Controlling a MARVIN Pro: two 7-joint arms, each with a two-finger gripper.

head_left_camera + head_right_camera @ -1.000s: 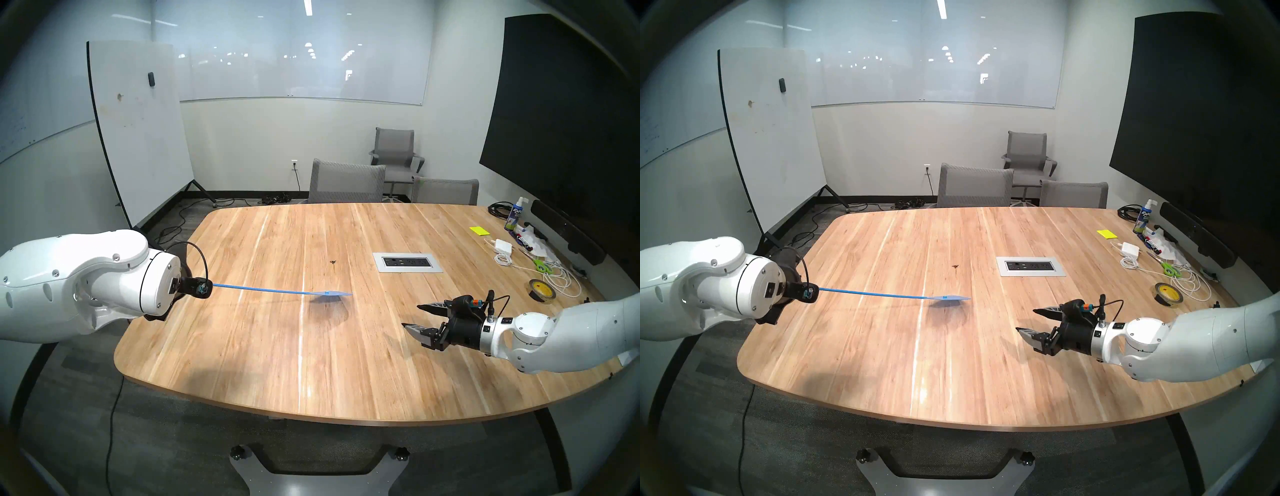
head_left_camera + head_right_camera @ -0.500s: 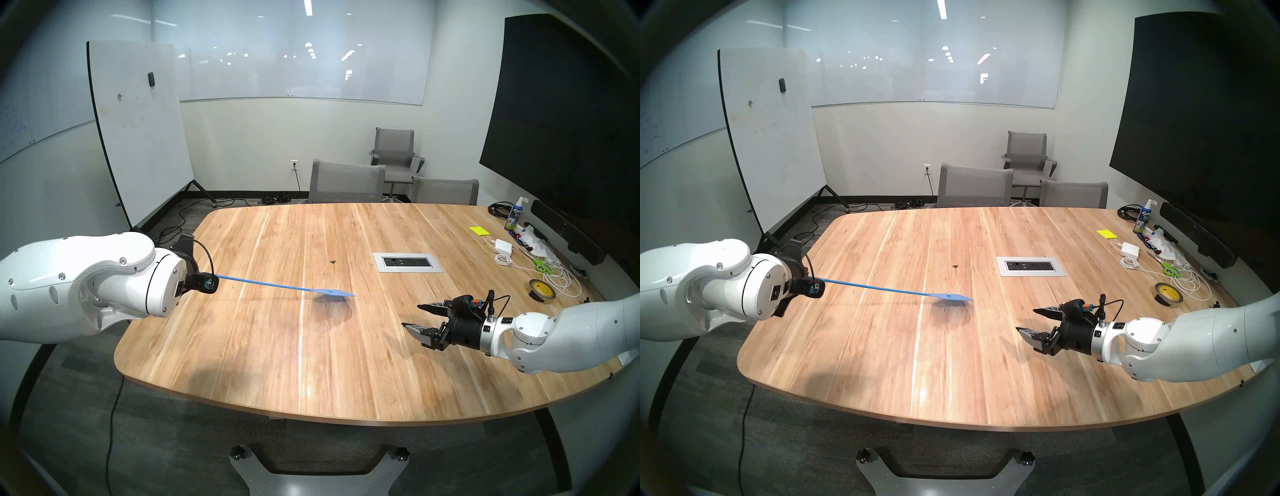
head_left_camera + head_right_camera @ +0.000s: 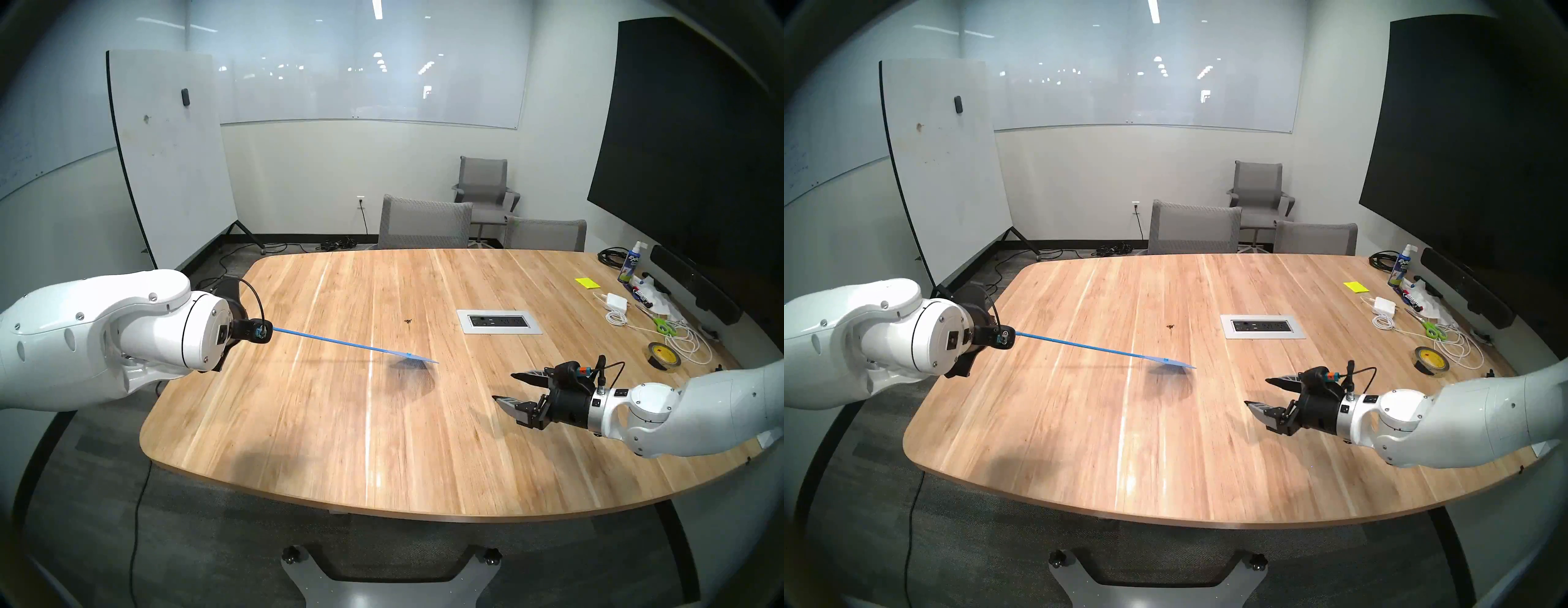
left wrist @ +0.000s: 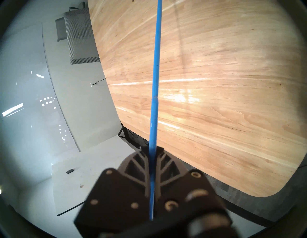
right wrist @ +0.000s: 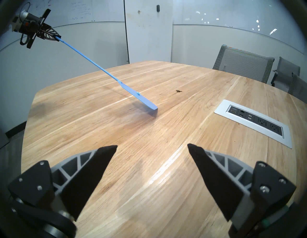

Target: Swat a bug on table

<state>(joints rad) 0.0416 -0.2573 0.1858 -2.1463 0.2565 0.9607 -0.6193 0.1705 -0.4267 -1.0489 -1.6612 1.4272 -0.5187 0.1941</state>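
Right wrist shows bug (image 5: 179, 91), left wrist handle only

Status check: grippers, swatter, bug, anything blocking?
Left gripper shut on blue fly swatter; right gripper open, empty. Bug on table, unswatted, beyond swatter head. Nothing between them.

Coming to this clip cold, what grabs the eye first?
The long blue fly swatter stands out, clamped in the left end effector and slanting down over the middle of the wooden table. Just beyond its flat head sits a tiny dark bug, untouched. The right end effector hangs open above the table's near right side.
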